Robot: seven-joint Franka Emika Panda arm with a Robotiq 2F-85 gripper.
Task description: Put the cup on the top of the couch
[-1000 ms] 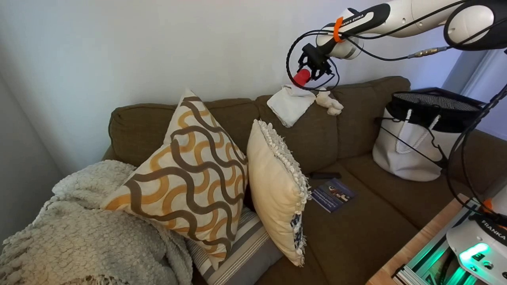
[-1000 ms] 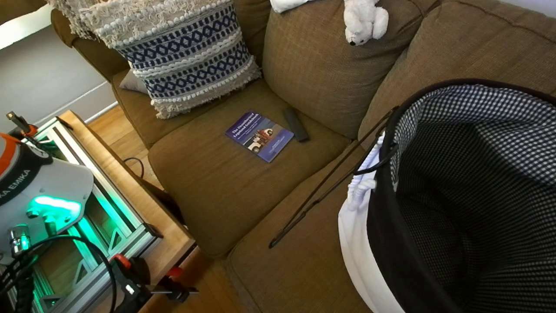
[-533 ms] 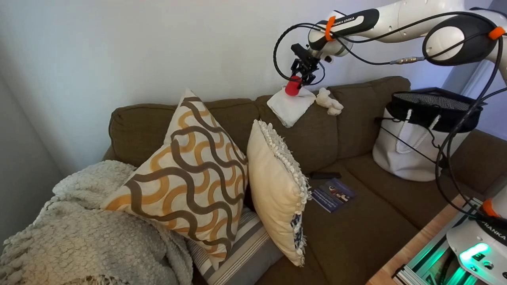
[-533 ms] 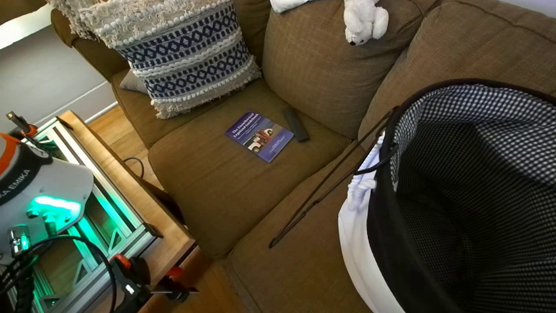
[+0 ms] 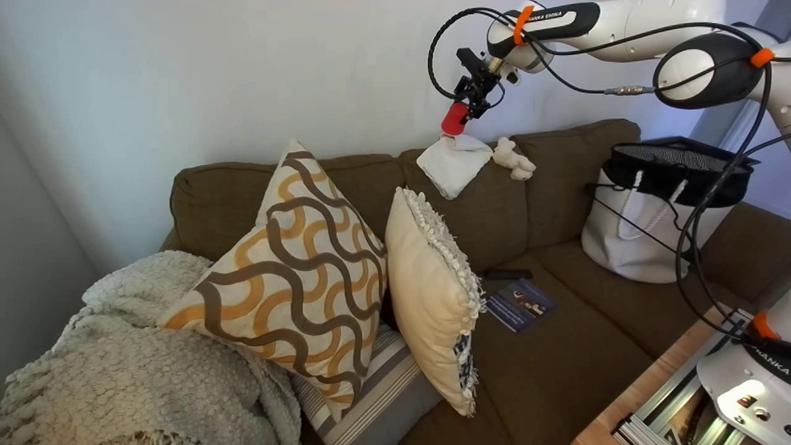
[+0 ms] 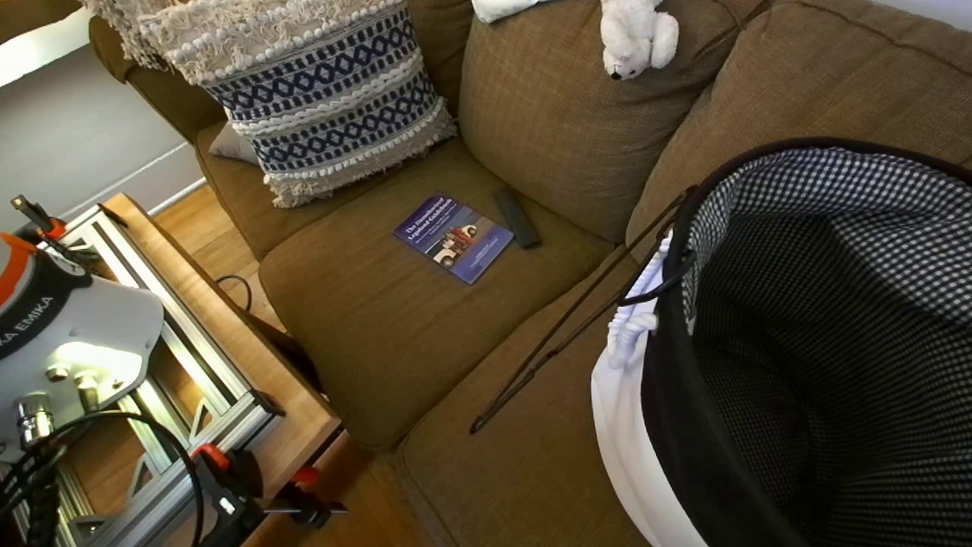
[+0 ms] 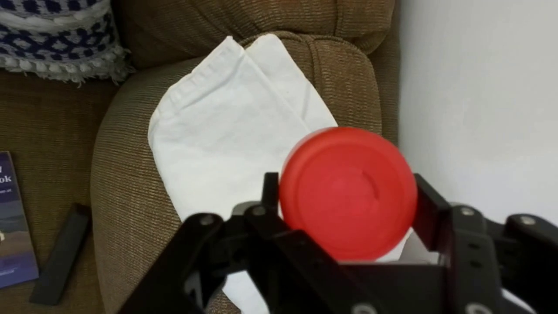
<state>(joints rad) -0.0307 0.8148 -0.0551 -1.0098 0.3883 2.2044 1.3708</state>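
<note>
My gripper is shut on a red cup, seen in an exterior view above the top of the brown couch. The cup is tilted and appears slightly above a white cloth draped over the backrest. In the wrist view, the cup's round red base sits between both fingers. It covers part of the cloth and the couch top near the wall. The gripper and cup are out of view in the exterior view that shows the couch seat.
A white plush toy lies on the backrest beside the cloth. The wall stands close behind the couch top. Pillows, a book, a dark remote and a large white-and-black basket are on the couch.
The gripper with the cup moved left and down towards the cloth, then rose a little. The arm base light turned from green to white.
</note>
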